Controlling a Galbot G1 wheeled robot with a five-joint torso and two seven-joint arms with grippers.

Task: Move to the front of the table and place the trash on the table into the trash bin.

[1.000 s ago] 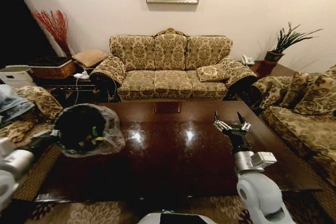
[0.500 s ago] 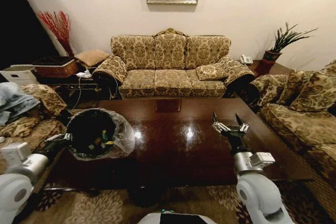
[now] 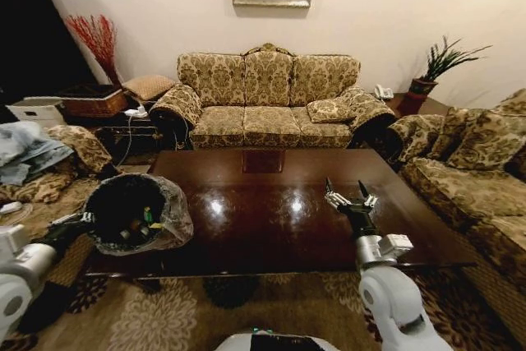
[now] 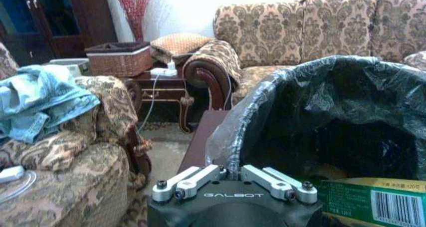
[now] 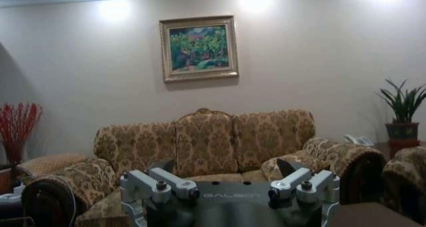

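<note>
The glossy dark brown table (image 3: 271, 228) lies in front of me, its top bare. My left gripper (image 3: 80, 220) is shut on the rim of the black trash bin (image 3: 168, 203), holding it over the table's left front corner. In the left wrist view the left gripper (image 4: 230, 176) pinches the bin's plastic-lined rim (image 4: 248, 105). Trash (image 3: 140, 224) lies inside the bin, including a green packet (image 4: 372, 199). My right gripper (image 3: 345, 194) hovers open over the table's right half, nothing between its fingers. The right wrist view also shows the right gripper (image 5: 225, 169) open, facing the sofa.
A patterned sofa (image 3: 267, 108) stands behind the table, with armchairs at the right (image 3: 477, 162) and left (image 3: 57, 162). A wicker basket (image 3: 90, 102) sits on a side table at back left. Patterned carpet (image 3: 246, 310) lies between me and the table.
The whole picture has shifted: the camera has backed away from the table and more carpet shows. The bin stays in my left gripper, now a little lower and further left. The right gripper stays open.
</note>
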